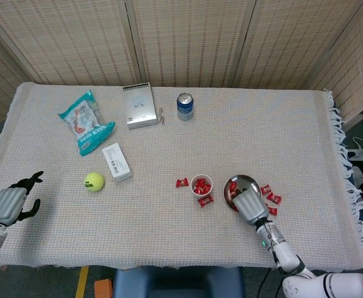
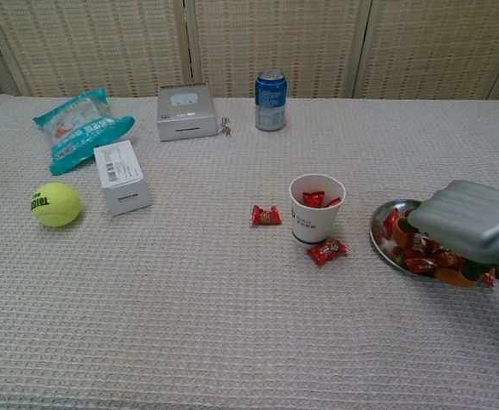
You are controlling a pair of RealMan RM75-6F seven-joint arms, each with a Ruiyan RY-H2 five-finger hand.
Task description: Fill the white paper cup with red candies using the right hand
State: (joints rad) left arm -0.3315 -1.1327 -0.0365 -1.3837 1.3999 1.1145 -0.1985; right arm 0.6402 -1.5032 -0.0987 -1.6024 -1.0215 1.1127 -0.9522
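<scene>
The white paper cup (image 1: 201,184) (image 2: 316,207) stands mid-table with a few red candies inside. Right of it is a metal dish (image 1: 250,181) (image 2: 383,227) holding more red candies. My right hand (image 1: 248,205) (image 2: 472,220) hovers low over the dish's near side, its back up and fingers curled down among the candies; whether it grips one is hidden. Loose candies lie left of the cup (image 1: 181,182) (image 2: 265,215), in front of it (image 1: 206,200) (image 2: 327,250), and right of the dish (image 1: 270,195). My left hand (image 1: 10,203) hovers over the table's near left edge, fingers apart, holding nothing.
A tennis ball (image 1: 94,181), a small white box (image 1: 116,161) and a teal snack bag (image 1: 86,121) lie on the left. A silver box (image 1: 138,105), keys (image 1: 161,116) and a blue can (image 1: 184,106) stand at the back. The table's fringed edge is at right.
</scene>
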